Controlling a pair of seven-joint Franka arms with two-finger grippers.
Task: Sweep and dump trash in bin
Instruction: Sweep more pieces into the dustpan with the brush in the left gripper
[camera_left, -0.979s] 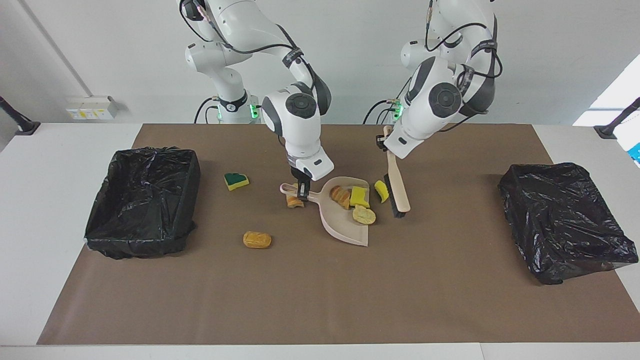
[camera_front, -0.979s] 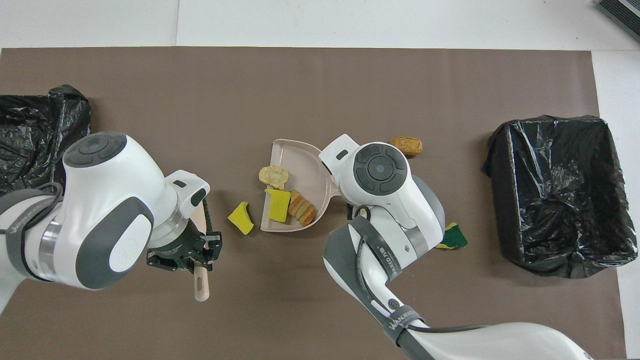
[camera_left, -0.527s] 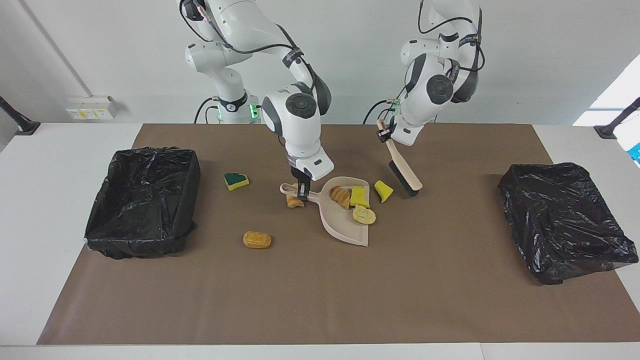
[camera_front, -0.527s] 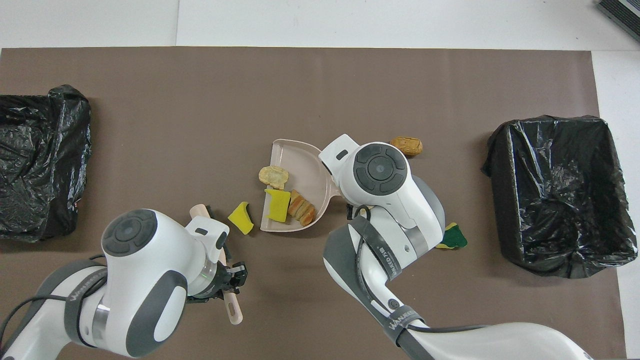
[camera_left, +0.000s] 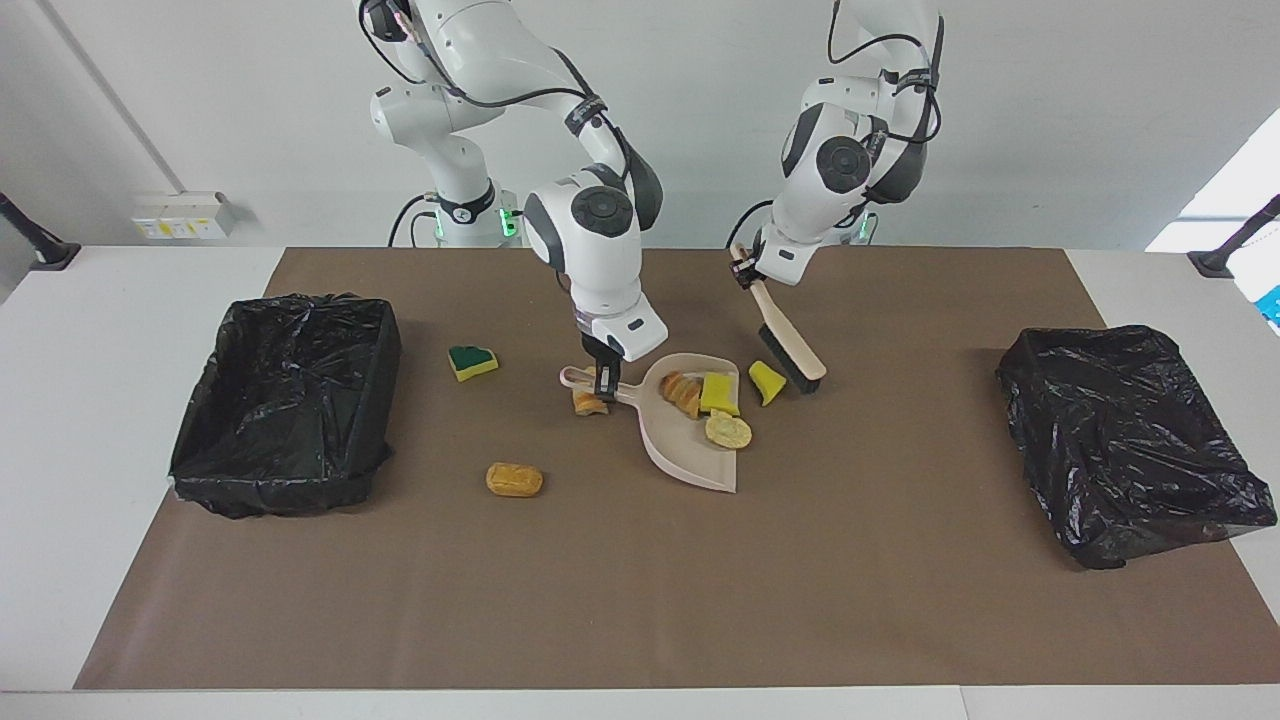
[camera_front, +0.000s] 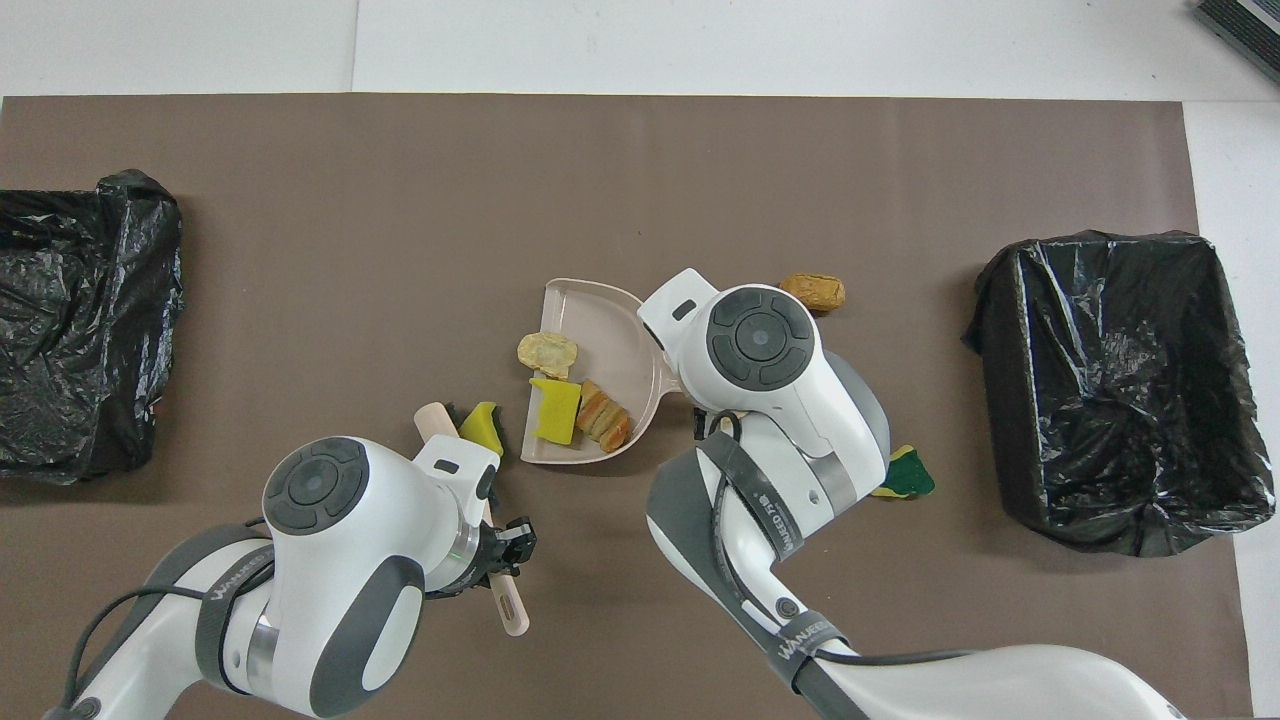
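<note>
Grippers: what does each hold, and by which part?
Left gripper holds the brush by its handle; right gripper holds the dustpan by its handle.

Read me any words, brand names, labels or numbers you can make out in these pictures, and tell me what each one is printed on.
"WANJEED", as best it reads: on the grey strap around the right arm, overhead view.
Same word, only partly legible: on the strap of the left arm, and on a second strap on the right arm.
Yellow labels on the white wall box: too small to read.
Nothing readable on the dustpan, brush, trash or bins.
</note>
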